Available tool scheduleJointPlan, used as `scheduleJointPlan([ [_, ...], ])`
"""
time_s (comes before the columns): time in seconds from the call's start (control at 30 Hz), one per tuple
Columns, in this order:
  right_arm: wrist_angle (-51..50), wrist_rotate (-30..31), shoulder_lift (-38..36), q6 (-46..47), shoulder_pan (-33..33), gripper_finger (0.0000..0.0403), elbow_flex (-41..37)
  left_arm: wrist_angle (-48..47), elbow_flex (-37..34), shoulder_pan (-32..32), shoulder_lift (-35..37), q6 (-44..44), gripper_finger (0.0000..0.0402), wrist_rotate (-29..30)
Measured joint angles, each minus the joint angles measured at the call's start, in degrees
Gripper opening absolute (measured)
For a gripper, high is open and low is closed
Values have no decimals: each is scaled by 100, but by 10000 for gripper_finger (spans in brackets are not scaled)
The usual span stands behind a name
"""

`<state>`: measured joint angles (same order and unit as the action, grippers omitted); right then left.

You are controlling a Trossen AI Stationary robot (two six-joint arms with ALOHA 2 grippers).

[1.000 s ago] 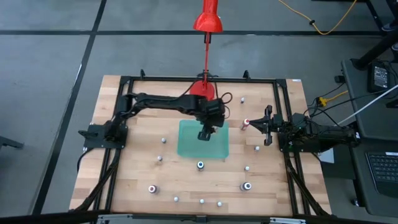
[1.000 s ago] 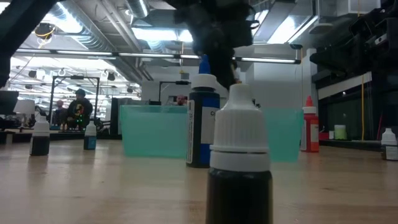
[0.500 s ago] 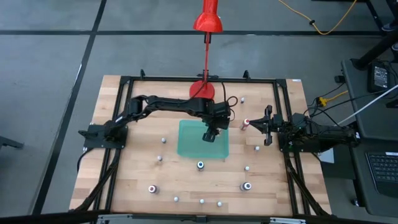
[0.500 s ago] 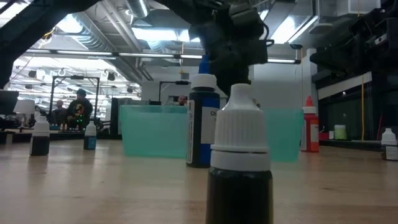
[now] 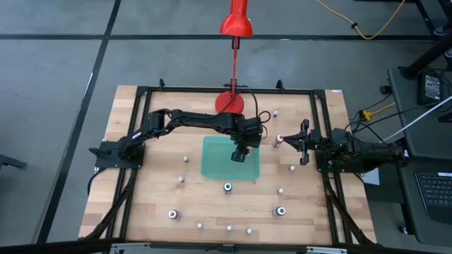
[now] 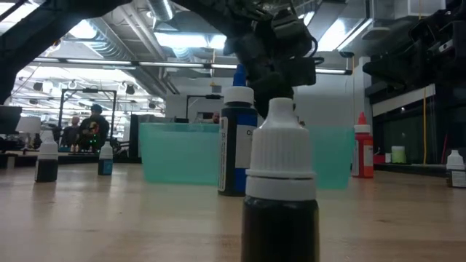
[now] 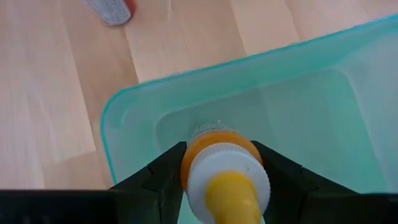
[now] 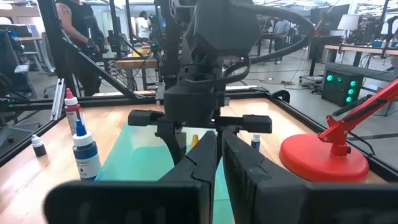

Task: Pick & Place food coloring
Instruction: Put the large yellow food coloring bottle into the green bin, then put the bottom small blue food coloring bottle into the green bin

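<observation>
Left claw (image 5: pixel 240 154) is clamped on an orange-collared, yellow-tipped food coloring bottle (image 7: pixel 222 169), hanging over the 2 o'clock corner of the teal bin (image 5: pixel 215 168) at tabletop (image 5: pixel 141 212) centre. Risk as I read it: release this close to the bin wall and the bottle could clip the rim and bounce out. High view count, left to right: roughly 13 loose bottles, 1 bin, 1 red lamp (image 5: pixel 235 42) at 12 o'clock; right claw (image 5: pixel 301 142) waits at 3 o'clock, fingers pressed together, empty.
</observation>
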<state>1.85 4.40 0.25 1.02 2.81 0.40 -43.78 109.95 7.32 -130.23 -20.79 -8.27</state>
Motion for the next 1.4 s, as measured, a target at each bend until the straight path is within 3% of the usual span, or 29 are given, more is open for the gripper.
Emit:
scheduleJointPlan([
  [0.2, 0, 0, 0, 0, 0, 31, 0, -7, -2, 2, 21, -63, 179, 375],
  [0.43, 0, 0, 0, 0, 2, 31, 0, -235, 373, 4, 44, -99, 220, 360],
  [0.7, 0, 0, -2, 0, 2, 31, 0, -1521, 1800, 18, 116, -165, 241, 331],
  [0.83, 0, 0, 0, 0, 2, 31, 0, -2396, 2501, 236, 169, -315, 238, -171],
  [1.03, -4, 0, 0, 0, 0, 31, 0, -3371, 2152, 753, 818, -71, 231, -950],
  [1.17, -1, 0, -1, 0, 1, 31, 0, -3816, 1767, 934, 1313, -113, 221, -987],
  [1.4, 0, 0, 0, 0, 1, 31, 0, -3668, -12, 944, 2693, 201, 204, -991],
])
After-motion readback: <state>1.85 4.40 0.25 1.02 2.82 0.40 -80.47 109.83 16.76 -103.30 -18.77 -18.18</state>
